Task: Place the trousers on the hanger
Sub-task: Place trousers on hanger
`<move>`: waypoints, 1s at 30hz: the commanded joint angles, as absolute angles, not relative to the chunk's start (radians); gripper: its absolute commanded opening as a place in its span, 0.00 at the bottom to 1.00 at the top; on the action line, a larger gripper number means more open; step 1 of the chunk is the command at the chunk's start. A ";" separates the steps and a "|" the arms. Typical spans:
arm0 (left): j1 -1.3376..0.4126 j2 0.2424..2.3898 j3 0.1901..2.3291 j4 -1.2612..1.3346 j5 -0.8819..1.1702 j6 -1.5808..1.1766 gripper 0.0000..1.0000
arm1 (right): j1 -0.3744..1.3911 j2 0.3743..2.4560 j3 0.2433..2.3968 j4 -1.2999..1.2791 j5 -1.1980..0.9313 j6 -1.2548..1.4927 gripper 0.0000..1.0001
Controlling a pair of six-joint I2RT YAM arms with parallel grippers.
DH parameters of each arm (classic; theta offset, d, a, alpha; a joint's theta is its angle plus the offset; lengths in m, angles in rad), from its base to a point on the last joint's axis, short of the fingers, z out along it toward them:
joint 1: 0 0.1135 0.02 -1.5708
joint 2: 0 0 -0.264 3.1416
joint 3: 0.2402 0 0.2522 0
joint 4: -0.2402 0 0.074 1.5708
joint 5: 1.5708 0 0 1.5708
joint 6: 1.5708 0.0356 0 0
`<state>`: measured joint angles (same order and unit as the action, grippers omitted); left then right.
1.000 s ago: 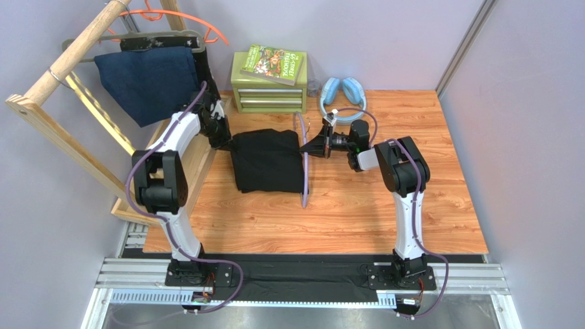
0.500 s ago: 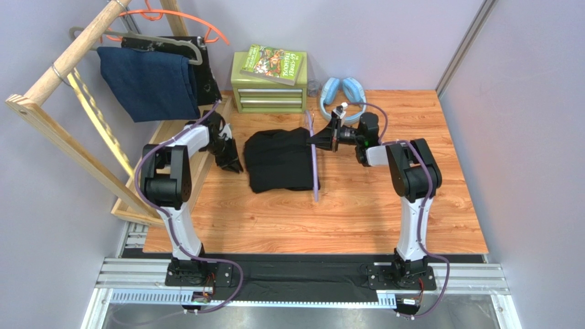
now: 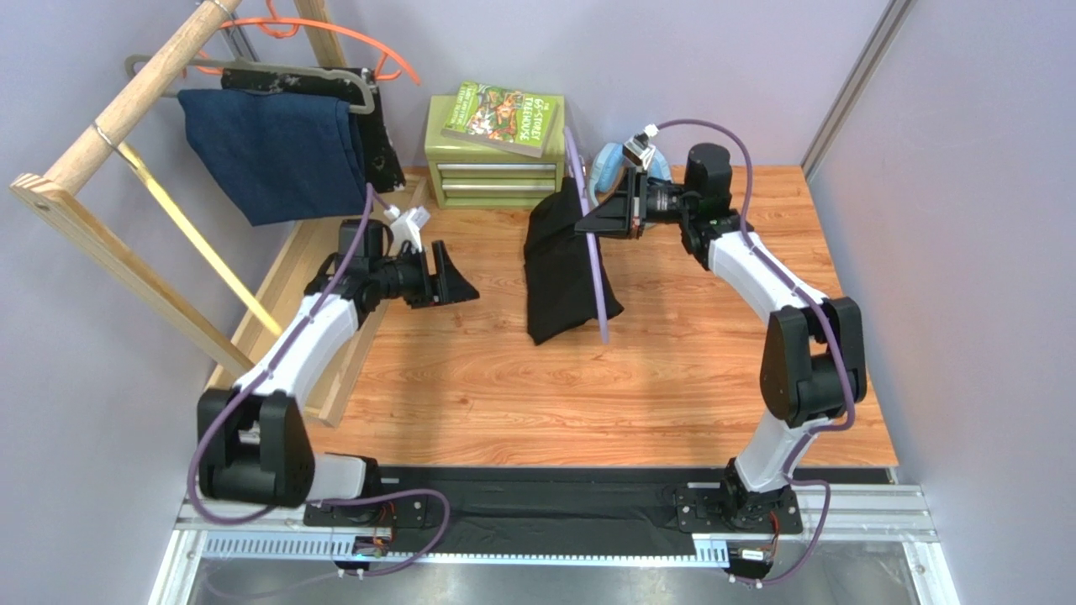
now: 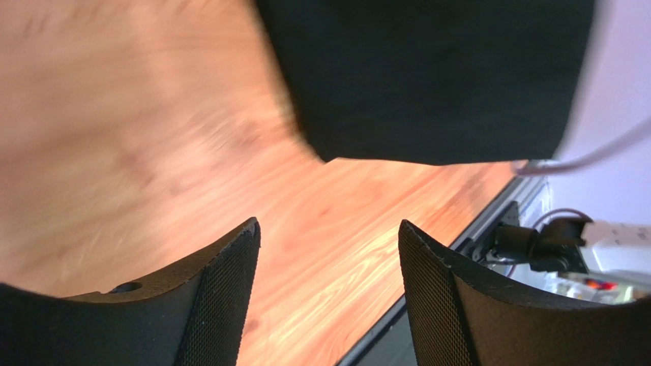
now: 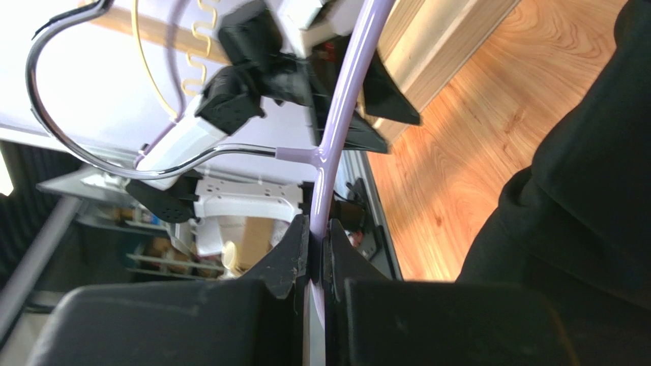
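Observation:
The black trousers (image 3: pixel 562 271) hang folded over the lavender hanger (image 3: pixel 599 303), lifted above the wooden table. My right gripper (image 3: pixel 587 224) is shut on the hanger's bar (image 5: pixel 348 84) just below its metal hook (image 5: pixel 61 137), and the trousers (image 5: pixel 581 198) fill the right of that wrist view. My left gripper (image 3: pixel 465 286) is open and holds nothing. It hovers to the left of the trousers, apart from them. In the left wrist view the cloth (image 4: pixel 428 76) hangs beyond the spread fingers (image 4: pixel 229 290), over bare wood.
A wooden rack (image 3: pixel 126 114) stands at the back left, carrying a navy garment (image 3: pixel 272 151) on a grey hanger and an orange hanger (image 3: pixel 379 57). At the back are a green toolbox (image 3: pixel 493 170) with a book (image 3: pixel 505 116) on it and blue headphones (image 3: pixel 613 161).
My left gripper let go of the trousers, opened and rose a little. My right arm raised the hanger up and back, lifting the trousers off the table.

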<state>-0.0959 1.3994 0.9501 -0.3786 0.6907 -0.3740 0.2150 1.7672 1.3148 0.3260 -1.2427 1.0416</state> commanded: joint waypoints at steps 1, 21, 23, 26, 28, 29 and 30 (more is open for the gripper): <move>-0.152 1.257 0.913 -0.129 0.816 -0.359 0.72 | 0.229 1.652 1.462 -0.101 -1.328 0.693 0.00; -0.388 1.281 1.121 0.140 0.687 -0.003 0.65 | 0.273 1.465 1.499 -0.526 -1.528 0.505 0.00; -0.405 1.305 1.140 0.143 0.686 -0.002 0.65 | 0.288 1.447 1.496 -0.534 -1.526 0.499 0.00; -0.433 1.321 1.144 0.155 0.695 -0.002 0.65 | 0.304 1.439 1.497 -0.538 -1.522 0.511 0.00; -0.457 1.327 1.143 0.160 0.701 -0.002 0.65 | 0.310 1.434 1.500 -0.538 -1.522 0.512 0.00; -0.465 1.330 1.140 0.158 0.687 0.021 0.65 | 0.319 1.431 1.502 -0.535 -1.523 0.514 0.00; -0.475 1.333 1.138 0.156 0.684 0.021 0.65 | 0.324 1.430 1.502 -0.532 -1.526 0.515 0.00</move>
